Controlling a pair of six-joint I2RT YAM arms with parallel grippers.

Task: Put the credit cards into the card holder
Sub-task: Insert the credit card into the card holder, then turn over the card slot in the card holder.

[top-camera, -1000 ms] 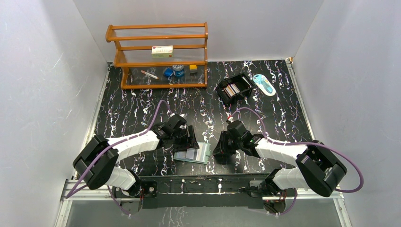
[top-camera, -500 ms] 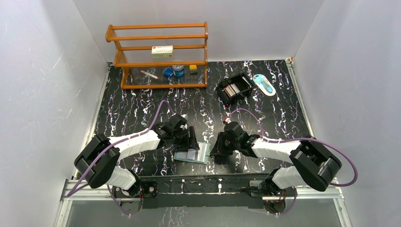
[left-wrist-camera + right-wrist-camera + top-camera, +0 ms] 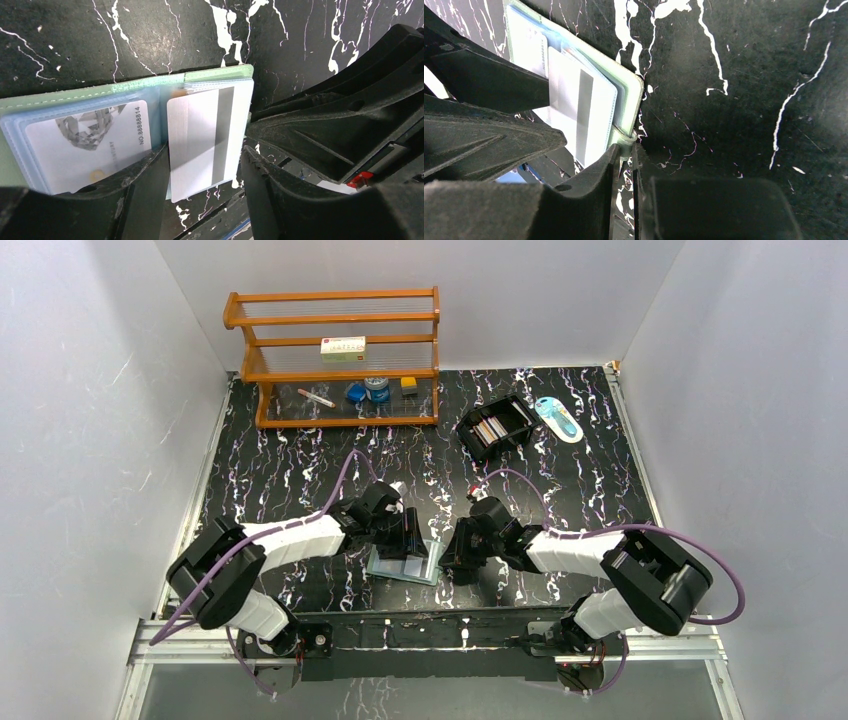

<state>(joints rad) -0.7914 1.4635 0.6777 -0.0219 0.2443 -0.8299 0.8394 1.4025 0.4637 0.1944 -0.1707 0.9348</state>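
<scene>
Lower centre of the top view, on the counter [image 3: 300,460], the right gripper [image 3: 626,150] pinches the open card holder's [image 3: 633,92] edge, apparently steadying it. The left gripper [image 3: 204,150] clasps a white card [image 3: 195,125] over a pocket, likely to slide it in.

Wooden rack [image 3: 340,373] at back left; black compartmented box [image 3: 520,412] beside a pale-blue oval item [image 3: 557,419].

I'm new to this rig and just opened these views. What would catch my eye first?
An open teal-green folding wallet lies at the near-centre of the black marbled table, between both hands. The left hand straddles a white striped card at one pocket; the right hand pinches its edge.
</scene>
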